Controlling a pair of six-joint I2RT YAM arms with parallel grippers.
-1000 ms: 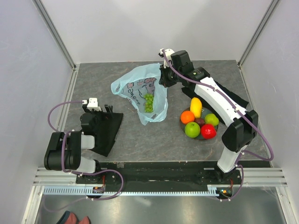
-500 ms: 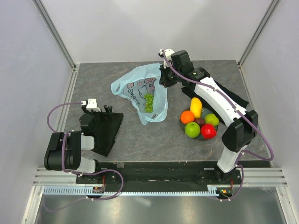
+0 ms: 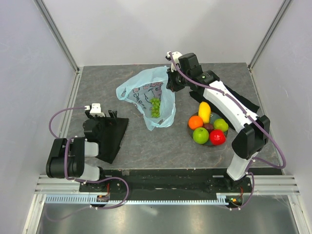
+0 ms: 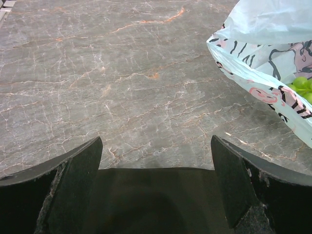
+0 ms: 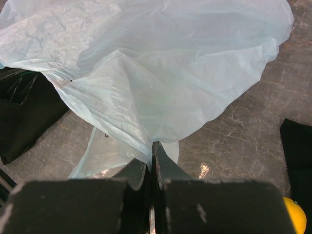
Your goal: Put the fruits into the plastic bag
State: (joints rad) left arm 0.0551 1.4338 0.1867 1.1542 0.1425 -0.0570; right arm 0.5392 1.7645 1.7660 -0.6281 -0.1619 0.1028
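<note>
Six small toy fruits [image 3: 208, 127] sit at the right of the grey marbled desk [image 3: 146, 146]; only the green grape bunch [image 3: 155, 106] lies inside the thin light-blue plastic bag [image 3: 146, 95]. Right claw [image 5: 152, 163] pinches the bag's far rim — slick film could slip free and collapse the mouth. Left claw [image 3: 103, 115] gapes wide at near left — open desk between.

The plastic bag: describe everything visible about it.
The plastic bag is thin, crinkly, translucent light-blue film with dark and pink print. It lies crumpled on the grey marbled table, wide at the far end and narrowing toward the near edge. A green grape bunch shows through the open mouth, inside it. The right gripper is shut, pinching the bag's far right edge.
</note>
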